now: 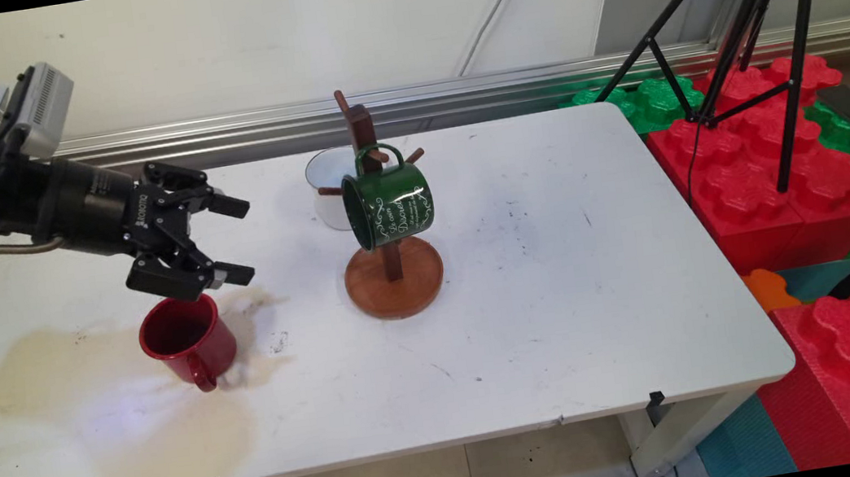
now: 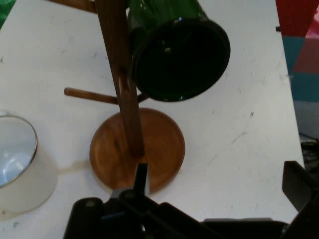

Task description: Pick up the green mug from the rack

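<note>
The gripper [image 1: 228, 240] was seen with its fingers spread apart and nothing between them, held just above the red mug [image 1: 185, 340], which stood upright on the bench [image 1: 567, 318] over a brownish stain [image 1: 48, 370]. A green mug [image 1: 388, 206] was already hung by its handle on the wooden mug tree [image 1: 393, 275]; a white mug [image 1: 327, 190] was left on the bench behind it. The white mug was partly hidden in the main view and cut off in the hand view, where the red mug was not shown
</note>
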Controlling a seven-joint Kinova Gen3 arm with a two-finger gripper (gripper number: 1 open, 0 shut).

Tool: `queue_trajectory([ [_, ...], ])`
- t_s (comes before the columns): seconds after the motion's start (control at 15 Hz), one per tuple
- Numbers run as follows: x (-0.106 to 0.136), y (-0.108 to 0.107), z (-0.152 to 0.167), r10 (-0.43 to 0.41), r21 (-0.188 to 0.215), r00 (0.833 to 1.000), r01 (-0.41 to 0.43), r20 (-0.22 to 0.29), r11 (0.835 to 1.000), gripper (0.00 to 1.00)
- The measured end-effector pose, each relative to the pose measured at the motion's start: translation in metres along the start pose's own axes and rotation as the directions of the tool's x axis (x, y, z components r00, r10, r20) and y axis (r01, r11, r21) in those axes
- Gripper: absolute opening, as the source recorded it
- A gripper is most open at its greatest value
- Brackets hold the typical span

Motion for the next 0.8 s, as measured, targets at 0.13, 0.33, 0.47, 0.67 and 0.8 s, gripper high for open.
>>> queue_trajectory([
  [0.13, 0.001, 0.0, 0.002, -0.008, -0.005, 1.0, 0.008, -0.013, 1.0, 1.0],
  [0.33, 0.002, -0.001, 0.007, -0.024, -0.014, 0.999, 0.024, -0.035, 1.0, 1.0],
  [0.47, 0.003, -0.002, 0.01, -0.038, -0.019, 0.998, 0.037, -0.051, 0.999, 1.0],
  [0.67, 0.002, -0.002, 0.014, -0.065, -0.027, 0.995, 0.063, -0.074, 0.998, 1.0],
  [0.8, 0.001, -0.003, 0.017, -0.086, -0.036, 0.992, 0.083, -0.09, 0.996, 1.0],
])
